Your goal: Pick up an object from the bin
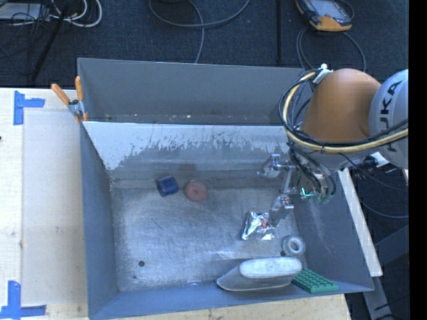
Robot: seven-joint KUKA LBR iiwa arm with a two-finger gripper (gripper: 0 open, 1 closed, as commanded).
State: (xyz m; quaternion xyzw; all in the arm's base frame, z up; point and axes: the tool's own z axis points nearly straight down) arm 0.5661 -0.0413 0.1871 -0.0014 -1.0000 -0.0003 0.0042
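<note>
1. Camera view: the gripper [277, 211] hangs low in the right half of the grey bin [200, 92], reaching in from the right. Its tip is just beside the upper right edge of a crumpled silver foil wrapper [255, 227]. Whether the two touch cannot be determined.
2. Gripper state: it cannot be told whether it is wide or narrow, and nothing is seen held in it.
3. Key relation: the wrapper lies on the bin floor, toward the lower left of the gripper. It is an irregular lump with a red fleck on its right side and no clear long axis.
4. Neighbours:
   - A small grey ring [292, 246] lies near the wrapper, to its lower right.
   - A white oblong piece [270, 267] rests on a grey scoop-shaped thing [248, 284] along the near wall.
   - A green studded block [314, 282] sits in the near right corner.
   - A blue block [167, 186] and a pink disc [195, 191] lie well apart to the left.
5. Assessment: nothing stands between gripper and wrapper. The grey ring is the likeliest thing to be disturbed.
</note>
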